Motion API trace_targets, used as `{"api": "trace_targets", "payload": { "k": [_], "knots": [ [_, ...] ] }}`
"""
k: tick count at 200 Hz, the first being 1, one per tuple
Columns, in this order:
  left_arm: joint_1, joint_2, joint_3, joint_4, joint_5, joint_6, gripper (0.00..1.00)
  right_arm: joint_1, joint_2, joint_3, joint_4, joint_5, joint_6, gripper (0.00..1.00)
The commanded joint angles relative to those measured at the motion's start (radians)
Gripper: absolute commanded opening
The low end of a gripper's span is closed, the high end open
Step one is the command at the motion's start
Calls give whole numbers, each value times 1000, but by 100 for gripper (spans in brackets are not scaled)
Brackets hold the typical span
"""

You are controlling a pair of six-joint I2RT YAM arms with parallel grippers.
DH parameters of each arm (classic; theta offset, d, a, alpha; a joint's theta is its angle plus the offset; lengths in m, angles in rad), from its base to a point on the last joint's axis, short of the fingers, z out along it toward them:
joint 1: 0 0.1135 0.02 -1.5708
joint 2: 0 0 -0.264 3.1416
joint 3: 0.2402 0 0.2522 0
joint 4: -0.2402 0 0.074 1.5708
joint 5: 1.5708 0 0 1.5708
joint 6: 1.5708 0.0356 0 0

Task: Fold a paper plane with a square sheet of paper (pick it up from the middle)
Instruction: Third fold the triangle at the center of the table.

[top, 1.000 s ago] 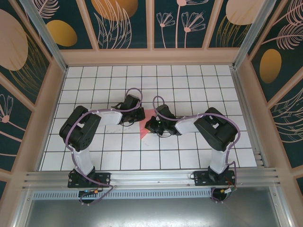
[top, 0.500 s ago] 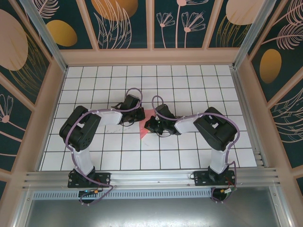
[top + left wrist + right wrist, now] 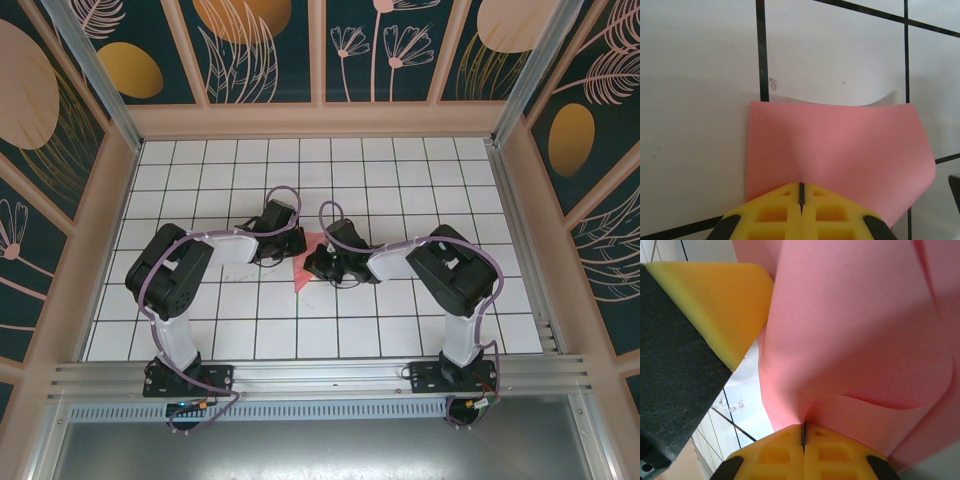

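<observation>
Though the arms (image 3: 232, 246) hide most of it from above, the square sheet of paper (image 3: 303, 272) lies mid-table between them, one edge pinched in the left gripper (image 3: 801, 192), a buckled fold clamped by the right gripper (image 3: 803, 432), with open tiled table (image 3: 400, 170) all round.

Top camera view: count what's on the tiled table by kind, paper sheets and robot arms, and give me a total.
Pink paper sheet: 1
Robot arms, left arm and right arm: 2
Total: 3
</observation>
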Motion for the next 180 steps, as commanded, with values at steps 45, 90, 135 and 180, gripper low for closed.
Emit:
{"api": "trace_targets", "payload": {
  "k": [45, 90, 135, 180],
  "knots": [
    [120, -151, -20, -86, -64, 22, 25, -5, 30, 10, -58, 27, -13, 29],
    [155, -218, -44, -101, -42, 40, 30, -5, -5, -2, -55, 33, -11, 39],
    [155, -280, -138, 5, 122, 17, 29, -3, -65, 0, -39, 32, -27, 38],
    [154, -281, -217, 122, 267, -9, 25, -2, -100, -23, -7, 27, -28, 39]
  ]
}}
